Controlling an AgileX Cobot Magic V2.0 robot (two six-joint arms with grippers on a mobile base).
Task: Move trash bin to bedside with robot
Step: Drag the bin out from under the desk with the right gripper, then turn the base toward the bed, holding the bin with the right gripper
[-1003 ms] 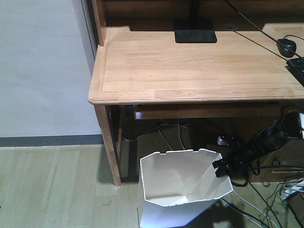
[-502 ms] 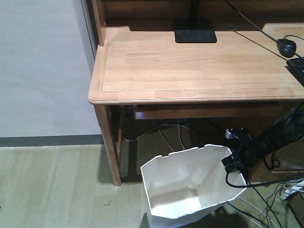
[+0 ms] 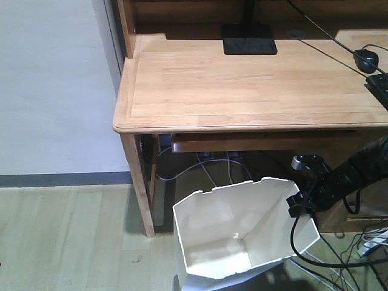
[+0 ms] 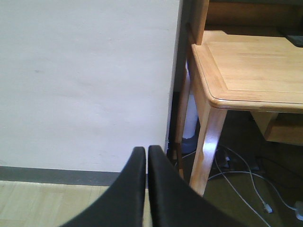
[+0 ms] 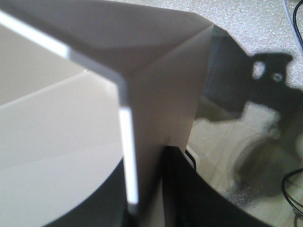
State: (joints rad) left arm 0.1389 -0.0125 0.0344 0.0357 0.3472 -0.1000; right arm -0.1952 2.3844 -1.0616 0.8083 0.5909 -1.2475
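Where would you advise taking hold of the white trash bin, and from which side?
Pinch the trash bin by its thin right rim wall, coming from the right, one finger inside, one outside: the flat facet is thin and the top open. The right pincer grips there.

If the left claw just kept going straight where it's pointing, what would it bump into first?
Most likely the white wall. The left claw, closed and empty, aims at it just left of the wooden desk's leg. Nothing shows in between, though depth is hard to judge from this one view.
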